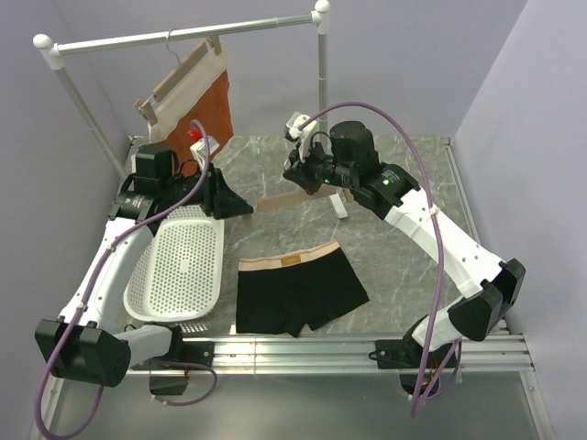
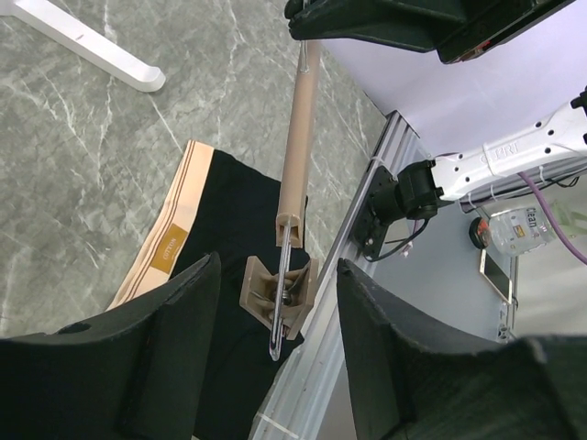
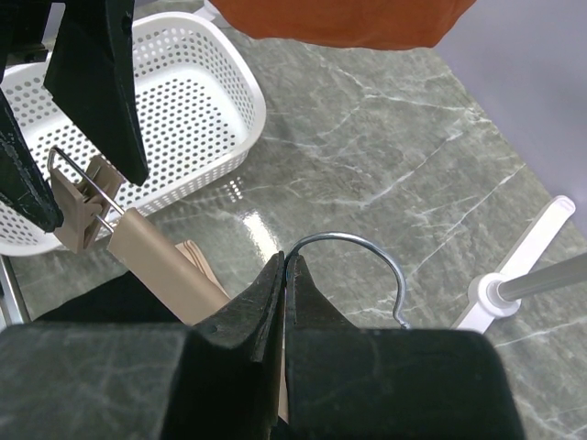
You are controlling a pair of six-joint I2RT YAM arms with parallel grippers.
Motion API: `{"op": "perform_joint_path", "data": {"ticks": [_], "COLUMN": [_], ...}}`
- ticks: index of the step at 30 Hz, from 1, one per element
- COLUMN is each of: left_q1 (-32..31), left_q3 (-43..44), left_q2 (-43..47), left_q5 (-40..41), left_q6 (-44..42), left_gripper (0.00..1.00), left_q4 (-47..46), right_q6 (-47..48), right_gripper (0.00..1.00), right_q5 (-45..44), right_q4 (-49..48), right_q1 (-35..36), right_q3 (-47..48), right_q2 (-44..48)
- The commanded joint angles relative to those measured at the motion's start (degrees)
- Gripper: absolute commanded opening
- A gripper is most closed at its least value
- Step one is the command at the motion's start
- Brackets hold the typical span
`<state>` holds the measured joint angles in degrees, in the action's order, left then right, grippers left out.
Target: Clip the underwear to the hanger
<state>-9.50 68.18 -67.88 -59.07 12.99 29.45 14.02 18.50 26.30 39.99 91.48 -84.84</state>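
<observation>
The black underwear point(image 1: 298, 293) with a tan waistband point(image 1: 289, 261) lies flat on the marble table near the front; it also shows in the left wrist view point(image 2: 229, 247). The pale wooden hanger point(image 1: 275, 202) is held in the air above and behind it. My right gripper point(image 3: 286, 261) is shut on the hanger's wire hook point(image 3: 367, 247). My left gripper point(image 2: 278, 266) is open, its fingers on either side of the hanger's end clip point(image 2: 280, 298) without touching it. The hanger bar point(image 2: 298, 137) runs away from that clip toward the right gripper point(image 1: 307, 174).
A white perforated basket point(image 1: 179, 266) sits at the left. A white rack point(image 1: 183, 35) at the back carries a twin hanger with a rust-orange garment point(image 1: 206, 105); its foot point(image 1: 337, 203) rests on the table. An aluminium rail point(image 1: 348, 348) edges the front.
</observation>
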Motion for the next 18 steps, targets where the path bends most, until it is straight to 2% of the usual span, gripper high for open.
{"op": "perform_joint_path", "data": {"ticks": [1,5,8,11,12,15,17,18], "left_q1": [0.36,0.44,0.53,0.44,0.44,0.44,0.53,0.53], "left_q3": [1.16,0.64,0.81,0.72,0.55,-0.07,-0.85,-1.12], "left_q2": [0.20,0.29,0.03,-0.15,-0.15,-0.15,-0.15,-0.24], "left_q5": [-1.40,-1.93,-2.19,-2.54,-2.54,-2.46,-1.76,-1.58], "left_q6": [-0.95,-0.51,-1.56,-2.18,-2.10,-1.83,-0.87,-0.60], "left_gripper": [0.59,0.54,0.45,0.30,0.18,0.01,0.00,0.00], "left_q4": [-0.80,-1.59,-0.63,-0.54,-0.71,-1.41,-2.55,-2.82], "right_q6": [0.66,0.48,0.57,0.57,0.57,0.48,0.30,0.13], "right_gripper": [0.00,0.00,0.00,0.00,0.00,0.00,0.05,0.12], "right_q5": [0.57,0.40,0.48,0.39,0.31,-0.04,-0.66,-0.57], "right_q4": [-1.17,-1.34,-1.34,-1.43,-1.52,-1.61,-1.78,-1.78], "right_q1": [0.36,0.44,0.44,0.44,0.44,0.44,0.44,0.36], "right_q3": [0.19,0.19,0.19,0.10,0.10,0.01,-0.16,-0.16], "right_q2": [2.84,2.75,2.75,2.75,2.57,1.87,1.17,0.90]}}
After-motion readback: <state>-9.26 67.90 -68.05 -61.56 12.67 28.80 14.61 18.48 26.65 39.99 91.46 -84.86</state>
